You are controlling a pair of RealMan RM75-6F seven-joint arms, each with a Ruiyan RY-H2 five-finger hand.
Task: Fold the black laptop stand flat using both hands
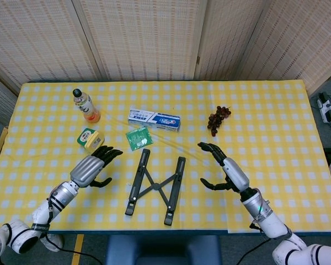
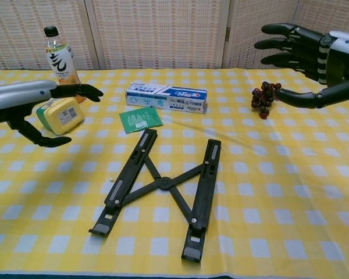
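Black laptop stand [image 1: 155, 189] lies folded flat on the yellow checked table [image 1: 276, 127]. Left hand [image 1: 94, 167] and right hand [image 1: 225, 170] hover either side, fingers spread wide, holding nothing

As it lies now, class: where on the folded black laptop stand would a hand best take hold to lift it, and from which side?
Probably the right-hand bar of the laptop stand, near its middle, from above. The stand lies flat, so nothing offers a side grip; fingers must straddle the narrow bar. The right hand is open beside it; the left hand is also open.
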